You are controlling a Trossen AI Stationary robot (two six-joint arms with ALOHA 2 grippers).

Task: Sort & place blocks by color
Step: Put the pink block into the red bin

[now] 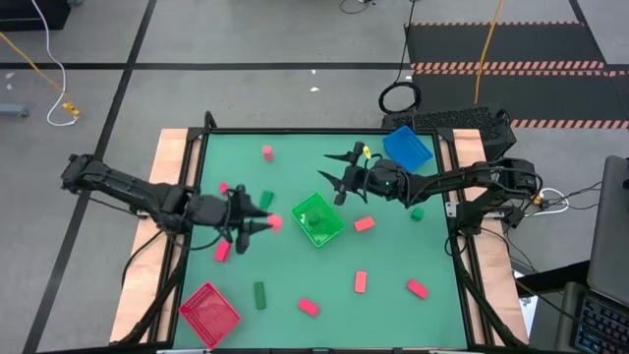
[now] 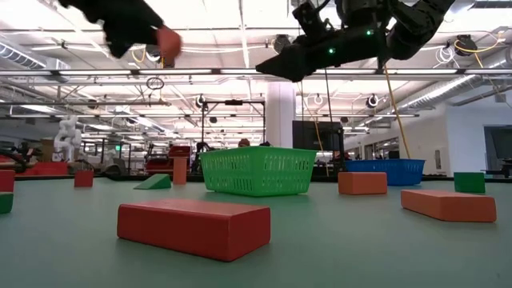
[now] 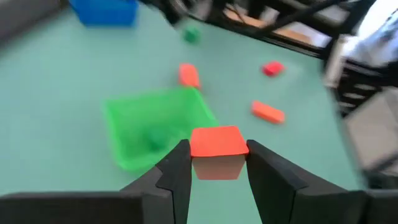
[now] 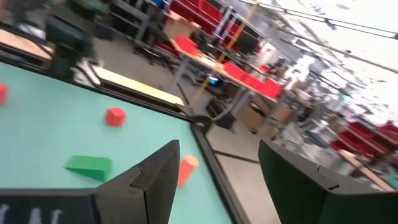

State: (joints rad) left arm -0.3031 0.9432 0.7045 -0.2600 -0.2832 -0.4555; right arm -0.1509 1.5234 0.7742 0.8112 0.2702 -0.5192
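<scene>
The red mesh square bin (image 1: pixel 208 313) sits at the table's near-left corner. Above it, the left gripper (image 1: pixel 257 223) hangs over the green table mat (image 1: pixel 295 162), clenched on 1 small red rectangular block (image 3: pixel 216 149). The left wrist view shows both dark fingers (image 3: pixel 175 174) pressed flat against the block's 2 opposite side faces, the top face exposed between them. The low view shows this block lifted well clear of the surface.

The green mesh square bin (image 1: pixel 316 218) stands just beside the held block, at table centre, with 1 dark green block (image 1: pixel 315 220) inside it. The right gripper (image 1: pixel 335 173) hovers above the mat just beyond this bin, fingers spread apart and carrying nothing. The blue mesh square bin (image 1: pixel 407 147) rests at the far-right corner.

Loose red blocks and dark green blocks lie scattered, well apart, across the mat; 1 green wedge (image 4: pixel 88 165) appears in the right wrist view.

Handling judgement: the blocks appear rigid, light and smooth-faced, with no fragile parts. Grasp each across its 2 narrow parallel sides, centred, so that it cannot pivot. A block lying close to a bin wall calls for approach from the open side.
</scene>
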